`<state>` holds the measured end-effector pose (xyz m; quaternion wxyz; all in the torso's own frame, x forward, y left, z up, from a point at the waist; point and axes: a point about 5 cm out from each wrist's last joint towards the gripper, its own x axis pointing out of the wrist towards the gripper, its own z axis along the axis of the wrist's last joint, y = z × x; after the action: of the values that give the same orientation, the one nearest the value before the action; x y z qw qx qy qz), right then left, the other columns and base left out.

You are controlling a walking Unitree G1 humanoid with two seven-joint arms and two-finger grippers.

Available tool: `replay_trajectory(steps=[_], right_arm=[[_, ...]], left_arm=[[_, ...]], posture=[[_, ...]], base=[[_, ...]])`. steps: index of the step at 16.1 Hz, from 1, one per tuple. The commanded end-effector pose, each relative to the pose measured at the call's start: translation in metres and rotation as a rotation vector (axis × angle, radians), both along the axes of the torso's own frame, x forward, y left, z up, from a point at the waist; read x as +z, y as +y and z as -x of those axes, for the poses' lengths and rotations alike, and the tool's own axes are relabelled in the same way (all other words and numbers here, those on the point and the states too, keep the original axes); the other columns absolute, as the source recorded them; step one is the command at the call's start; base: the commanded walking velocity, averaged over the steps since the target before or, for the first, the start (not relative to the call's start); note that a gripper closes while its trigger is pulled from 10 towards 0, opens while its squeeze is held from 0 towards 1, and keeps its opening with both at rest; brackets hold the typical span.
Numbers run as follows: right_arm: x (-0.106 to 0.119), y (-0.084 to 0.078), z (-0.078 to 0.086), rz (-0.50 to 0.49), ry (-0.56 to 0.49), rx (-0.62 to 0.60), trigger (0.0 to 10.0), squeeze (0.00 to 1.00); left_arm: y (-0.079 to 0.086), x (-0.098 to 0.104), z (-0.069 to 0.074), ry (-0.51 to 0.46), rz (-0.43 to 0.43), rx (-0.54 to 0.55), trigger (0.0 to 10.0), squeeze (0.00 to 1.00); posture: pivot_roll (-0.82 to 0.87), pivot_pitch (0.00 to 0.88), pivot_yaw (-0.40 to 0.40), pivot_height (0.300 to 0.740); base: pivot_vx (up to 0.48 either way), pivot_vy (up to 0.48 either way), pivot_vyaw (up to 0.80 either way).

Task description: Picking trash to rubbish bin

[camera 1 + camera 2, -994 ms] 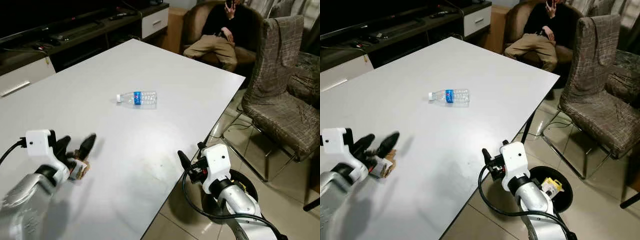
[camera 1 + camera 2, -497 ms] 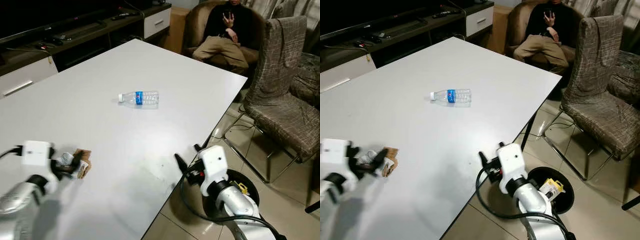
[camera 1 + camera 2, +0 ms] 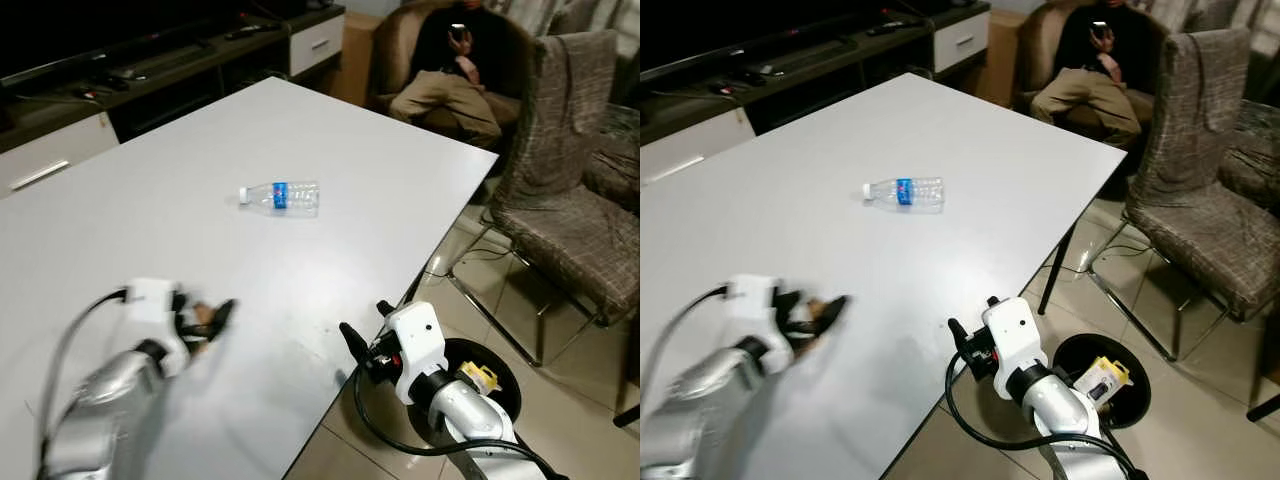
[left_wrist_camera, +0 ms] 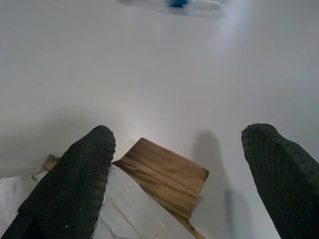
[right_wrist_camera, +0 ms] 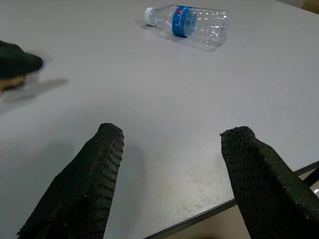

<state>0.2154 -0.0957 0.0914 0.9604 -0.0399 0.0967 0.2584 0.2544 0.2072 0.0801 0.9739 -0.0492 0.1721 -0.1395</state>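
Picking up a flat brown cardboard scrap [image 4: 162,174] from the white table [image 3: 350,170].
Light and bendable, it is best pinched at an edge; left gripper [image 4: 179,164] is spread, uncommitted.

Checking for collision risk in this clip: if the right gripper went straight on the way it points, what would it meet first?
Probably the white table surface just ahead of the open right gripper. Beyond that, the plastic bottle lies roughly in line, though depth is unclear.
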Motion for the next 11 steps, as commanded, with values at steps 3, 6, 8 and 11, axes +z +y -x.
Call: replay_trajectory(steps=[3, 6, 8, 11], right_arm=[[0.005, -0.005, -0.003, 0.005, -0.020, -0.033, 10.0, 0.00], [0.005, -0.005, -0.003, 0.006, -0.020, -0.038, 10.0, 0.00], [0.006, -0.005, -0.004, 0.002, -0.027, -0.052, 10.0, 0.00], [0.007, -0.006, -0.003, 0.001, -0.029, -0.055, 10.0, 0.00]], left_arm=[[-0.030, 0.003, -0.019, -0.040, -0.003, -0.093, 10.0, 0.41], [-0.044, 0.007, -0.030, -0.069, -0.002, -0.132, 10.0, 0.39], [-0.050, 0.013, -0.039, -0.115, -0.015, -0.141, 10.0, 0.00], [-0.039, 0.036, -0.044, -0.226, -0.079, -0.110, 10.0, 1.00]], posture=[[-0.01, 0.000, 0.007, 0.740], [-0.01, 0.000, 0.013, 0.740], [-0.01, 0.000, 0.017, 0.740], [-0.02, 0.000, 0.020, 0.740]], base=[[0.000, 0.000, 0.00], [0.000, 0.000, 0.00], [0.000, 0.000, 0.00], [0.000, 0.000, 0.00]])
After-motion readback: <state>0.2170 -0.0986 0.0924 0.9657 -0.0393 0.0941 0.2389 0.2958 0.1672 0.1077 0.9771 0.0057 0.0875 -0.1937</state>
